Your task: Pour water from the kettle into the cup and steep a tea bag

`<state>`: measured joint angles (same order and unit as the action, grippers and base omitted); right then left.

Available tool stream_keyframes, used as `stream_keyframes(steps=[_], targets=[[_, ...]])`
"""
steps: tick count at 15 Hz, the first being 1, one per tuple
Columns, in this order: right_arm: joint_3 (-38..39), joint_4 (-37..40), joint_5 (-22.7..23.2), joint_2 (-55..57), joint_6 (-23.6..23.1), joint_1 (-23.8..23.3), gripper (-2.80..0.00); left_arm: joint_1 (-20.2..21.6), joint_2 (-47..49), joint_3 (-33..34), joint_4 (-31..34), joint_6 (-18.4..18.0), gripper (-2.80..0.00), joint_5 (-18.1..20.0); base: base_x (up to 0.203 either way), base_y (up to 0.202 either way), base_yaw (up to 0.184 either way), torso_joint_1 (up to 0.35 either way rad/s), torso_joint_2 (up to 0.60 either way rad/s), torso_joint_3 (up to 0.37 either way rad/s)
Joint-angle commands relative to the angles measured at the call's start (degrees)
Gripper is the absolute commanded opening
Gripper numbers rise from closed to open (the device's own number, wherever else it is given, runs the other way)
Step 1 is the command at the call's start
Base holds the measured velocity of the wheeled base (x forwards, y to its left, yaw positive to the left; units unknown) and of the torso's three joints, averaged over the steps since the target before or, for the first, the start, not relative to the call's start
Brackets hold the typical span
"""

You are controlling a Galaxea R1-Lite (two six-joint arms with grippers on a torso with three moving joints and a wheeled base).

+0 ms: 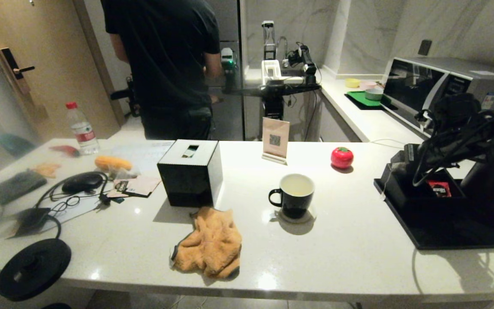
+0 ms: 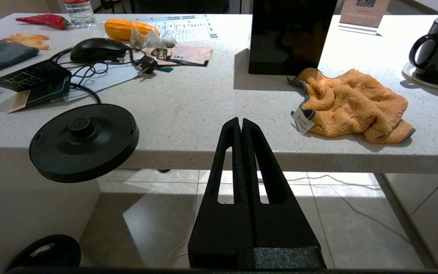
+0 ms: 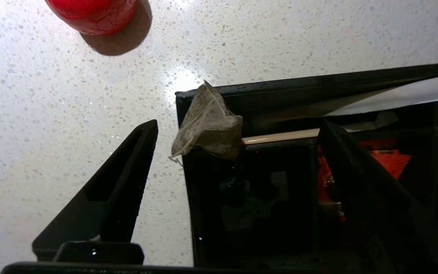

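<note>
The black cup [image 1: 294, 197] stands on a round coaster mid-table, handle to the left; its white inside shows pale water [image 1: 297, 185]. The beige tea bag [image 3: 207, 129] lies draped over the corner rim of a black compartment box [image 3: 257, 198]. My right gripper [image 3: 238, 125] hovers open above that box. One of its fingers [image 3: 127, 182] is over the bare counter and the other over the box's red-sachet side, and nothing is between them. A large black shape [image 1: 493, 189] under my right arm looks like the kettle, mostly hidden. My left gripper [image 2: 240, 121] is shut and empty, parked just out past the table's front edge, higher than its top.
A crumpled orange cloth [image 1: 208, 244] lies near the front, and a black tissue box [image 1: 189, 171] stands behind it. A red tomato-shaped object [image 1: 341, 157] and a QR sign [image 1: 275, 139] stand further back. The empty kettle base disc [image 1: 33, 268] overhangs the front left edge. A black tray [image 1: 444, 236] lies at the right.
</note>
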<state>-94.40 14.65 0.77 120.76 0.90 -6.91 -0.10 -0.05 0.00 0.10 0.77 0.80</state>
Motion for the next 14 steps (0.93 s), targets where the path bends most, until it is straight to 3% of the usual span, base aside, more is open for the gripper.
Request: stream_keyframes(steps=[1, 7, 14], targets=[[-0.43, 0.36, -0.53, 0.36, 2.0, 0.28, 0.0, 0.01, 0.05, 0.0, -0.01, 0.02, -2.8, -0.01, 0.0, 0.0, 0.0, 0.0, 0.0, 0.0], [-0.43, 0.55, -0.85, 0.53, 5.78, 0.5, 0.0, -0.04, 0.05, 0.0, -0.01, 0.05, -2.8, -0.01, 0.0, 0.0, 0.0, 0.0, 0.0, 0.0], [-0.43, 0.11, -0.86, 0.62, 6.57, 1.12, 0.0, 0.01, 0.05, 0.0, -0.01, 0.02, -2.8, -0.01, 0.0, 0.0, 0.0, 0.0, 0.0, 0.0]])
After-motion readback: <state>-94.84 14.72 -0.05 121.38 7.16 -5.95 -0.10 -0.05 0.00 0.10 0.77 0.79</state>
